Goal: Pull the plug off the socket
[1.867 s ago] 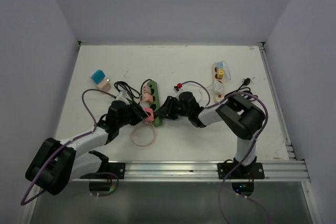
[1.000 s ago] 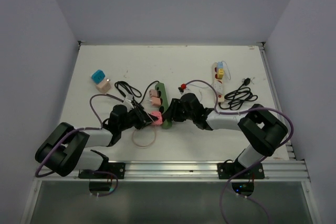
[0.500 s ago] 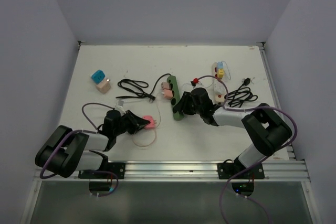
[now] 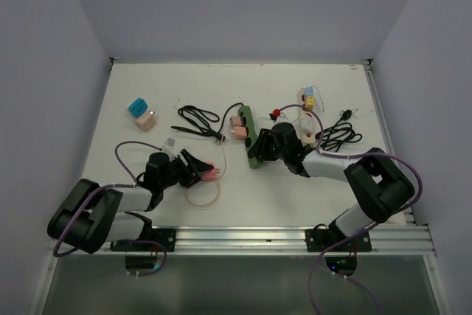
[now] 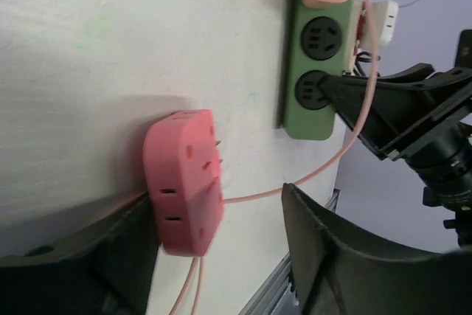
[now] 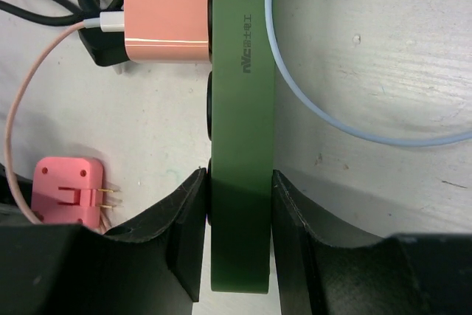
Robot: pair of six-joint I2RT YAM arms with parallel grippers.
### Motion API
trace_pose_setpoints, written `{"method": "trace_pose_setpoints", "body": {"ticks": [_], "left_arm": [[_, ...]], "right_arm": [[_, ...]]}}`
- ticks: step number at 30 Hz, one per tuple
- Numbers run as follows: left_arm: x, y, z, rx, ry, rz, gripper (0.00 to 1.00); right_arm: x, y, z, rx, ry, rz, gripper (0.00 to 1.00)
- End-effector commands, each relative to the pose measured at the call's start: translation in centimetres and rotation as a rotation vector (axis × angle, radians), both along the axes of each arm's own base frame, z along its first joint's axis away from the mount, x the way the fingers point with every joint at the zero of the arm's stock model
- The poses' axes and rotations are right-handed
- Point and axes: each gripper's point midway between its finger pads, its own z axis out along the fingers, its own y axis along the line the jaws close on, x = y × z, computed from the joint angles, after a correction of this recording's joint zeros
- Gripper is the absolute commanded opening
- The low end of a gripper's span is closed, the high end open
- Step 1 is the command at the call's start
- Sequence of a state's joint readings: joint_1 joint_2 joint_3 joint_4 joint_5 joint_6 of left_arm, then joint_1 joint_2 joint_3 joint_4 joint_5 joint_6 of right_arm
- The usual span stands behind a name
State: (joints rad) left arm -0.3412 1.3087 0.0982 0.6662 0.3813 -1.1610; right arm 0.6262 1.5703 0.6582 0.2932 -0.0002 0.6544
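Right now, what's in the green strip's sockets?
Rose adapters fill two sockets of the green strip; two end sockets sit empty. Red plug lies out, prongs bare. Beyond the adapters is cut off.

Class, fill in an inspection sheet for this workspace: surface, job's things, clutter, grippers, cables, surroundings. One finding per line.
Surface: white table, lightly marked.
Job's things: pink plug out of the socket, prongs bare; green power strip holds two rose adapters.
Clutter: white power strip; teal adapter; beige adapter.
Grippers: left gripper open around the pink plug; right gripper shut on green power strip.
Cables: black cable; pink lead, looped.
Surroundings: plain walls; nothing else seen.
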Motion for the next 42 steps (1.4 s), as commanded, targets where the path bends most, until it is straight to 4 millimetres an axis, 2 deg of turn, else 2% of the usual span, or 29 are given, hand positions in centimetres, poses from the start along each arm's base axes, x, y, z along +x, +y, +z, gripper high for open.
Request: {"method": "trace_pose_setpoints", "body": {"ticks": [1, 2, 3, 5, 6, 8, 9, 10, 11, 12, 23, 28, 32, 35, 42], "left_arm": [[1.4, 0.0, 1.6, 0.031, -0.079, -0.008, 0.7], [1.3, 0.2, 1.4, 0.044, -0.062, -0.009, 0.77], [1.8, 0.1, 2.5, 0.043, -0.096, -0.005, 0.88], [2.0, 0.5, 2.7, 0.076, -0.095, 0.004, 0.98], [2.6, 0.5, 4.1, 0.079, -0.141, 0.006, 1.0], [3.0, 0.9, 4.6, 0.11, -0.136, 0.025, 1.0], [3.7, 0.8, 6.1, 0.11, -0.176, 0.031, 1.0], [3.8, 1.1, 6.1, 0.13, -0.161, 0.044, 1.0], [4.5, 1.0, 7.4, 0.129, -0.184, 0.049, 1.0], [4.8, 1.0, 7.8, 0.136, -0.191, 0.05, 1.0], [7.5, 1.2, 9.8, 0.212, -0.193, 0.088, 0.96], [8.2, -1.4, 9.5, 0.2, -0.176, 0.02, 0.92], [8.3, -4.6, 8.6, 0.19, -0.145, -0.049, 0.91], [8.5, -6.0, 6.7, 0.179, -0.092, -0.066, 0.91], [8.9, -8.3, 4.6, 0.172, -0.046, -0.114, 0.87]], "right_arm": [[-2.0, -1.0, -0.6, -0.068, 0.022, 0.082, 0.0], [-2.2, -0.9, -0.5, -0.068, 0.018, 0.103, 0.0], [-2.2, -0.8, -0.3, -0.066, 0.015, 0.111, 0.0], [-2.8, -0.4, 0.0, -0.055, 0.015, 0.148, 0.0], [-3.0, -0.3, -0.1, -0.051, 0.019, 0.161, 0.0], [-3.4, 0.0, 0.2, -0.035, 0.011, 0.185, 0.0], [-3.8, 0.3, 0.3, -0.021, 0.017, 0.206, 0.0], [-3.9, 0.4, 0.5, -0.012, 0.014, 0.21, 0.0], [-4.3, 0.5, 0.6, -0.005, 0.015, 0.217, 0.0], [-4.4, 0.5, 0.6, 0.005, 0.018, 0.221, 0.0], [-5.5, 1.2, 1.4, 0.079, 0.0, 0.247, 0.0], [-5.5, 1.6, 1.9, 0.105, -0.011, 0.253, 0.0], [-5.5, 1.8, 1.8, 0.109, -0.009, 0.252, 0.0], [-5.6, 1.9, 1.6, 0.115, -0.004, 0.256, 0.0], [-5.7, 2.2, 1.7, 0.129, -0.008, 0.264, 0.0]]}}
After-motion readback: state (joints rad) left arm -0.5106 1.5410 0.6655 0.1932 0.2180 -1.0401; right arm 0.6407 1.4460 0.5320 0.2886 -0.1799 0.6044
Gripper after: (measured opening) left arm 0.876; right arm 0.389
